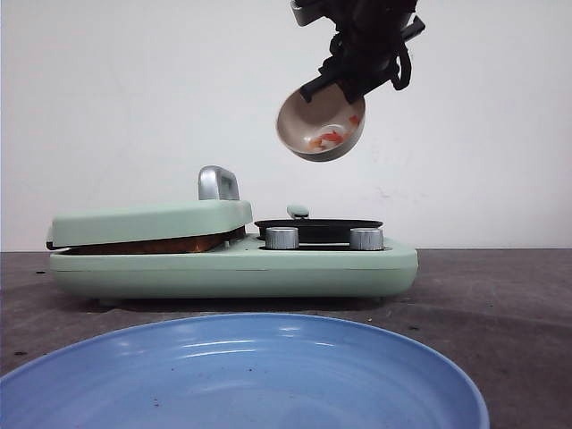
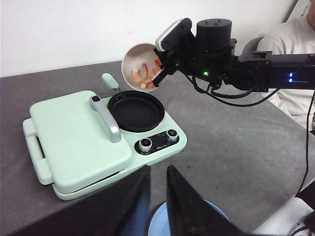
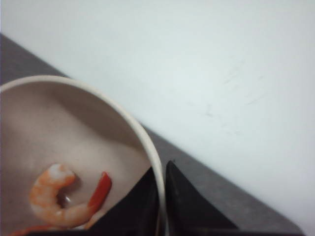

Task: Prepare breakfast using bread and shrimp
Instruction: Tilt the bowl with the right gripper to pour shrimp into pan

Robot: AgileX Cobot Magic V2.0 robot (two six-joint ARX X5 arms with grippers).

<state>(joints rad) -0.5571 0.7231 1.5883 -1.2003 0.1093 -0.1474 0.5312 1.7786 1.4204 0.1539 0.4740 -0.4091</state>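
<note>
My right gripper (image 1: 338, 82) is shut on the rim of a beige bowl (image 1: 320, 125), which hangs tilted in the air above the round black pan (image 1: 317, 228). Orange-pink curled shrimp (image 1: 329, 138) lie in the bowl's low side. In the right wrist view the fingers (image 3: 189, 206) pinch the rim beside the shrimp (image 3: 56, 196). The bread (image 1: 152, 244) shows only as a brown sliver under the green lid (image 1: 152, 222). My left gripper (image 2: 157, 169) hovers in front of the cooker over the blue plate, its jaws slightly apart with nothing between them.
The mint-green cooker (image 2: 162, 147) has a silver lid handle (image 2: 109, 120) and two knobs (image 2: 146, 144) at the front. A large blue plate (image 1: 241, 375) lies nearest the camera. A person (image 2: 295, 34) sits beyond the right arm.
</note>
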